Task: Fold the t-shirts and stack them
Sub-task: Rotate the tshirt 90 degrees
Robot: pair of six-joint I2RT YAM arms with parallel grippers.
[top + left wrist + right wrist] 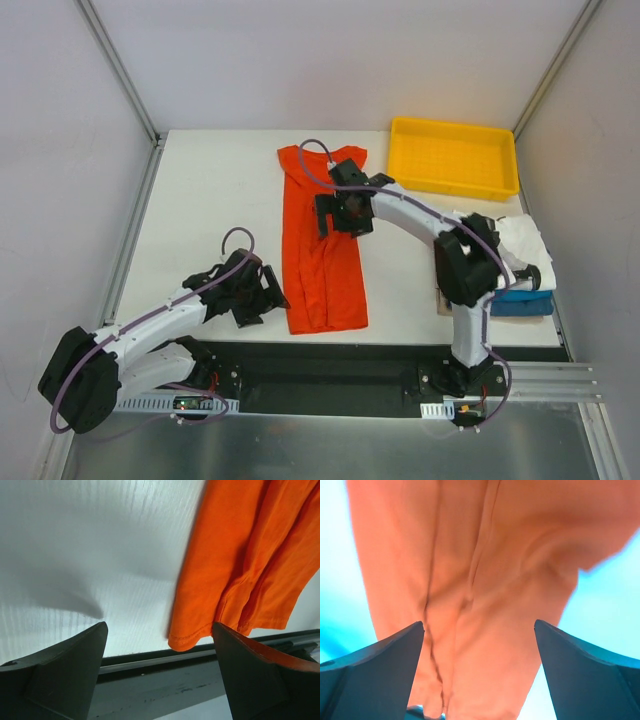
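Down the middle of the white table [220,200], an orange-red t-shirt [325,280] folded into a long narrow strip, collar end toward the far edge, hem end toward the arms' bases. Over its upper half, the right gripper [340,214], jaws spread wide and gripping nothing, with only creased orange cloth beneath in the right wrist view. Just beside the strip's near left corner, the left gripper [266,300], jaws likewise apart and empty. In the left wrist view, the stitched hem corner on the table beyond the two dark fingers [65,670]; contact with the right-hand one not clear. At the far right corner, a yellow tray [455,186], well apart from the strip. At the right edge, a white t-shirt [525,238] and, nearer, a blue t-shirt [525,305], both partly covered by the right arm [465,265], so fold, outline and overlap hard to judge. Across the collar end, a purple cable [306,168] and the right wrist, hiding the neckline and part of the strip's right side. No neck label to be made out. Right wrist view very close and soft: cloth blurred, height above it impossible to tell, only a pale bluish surface to either side.
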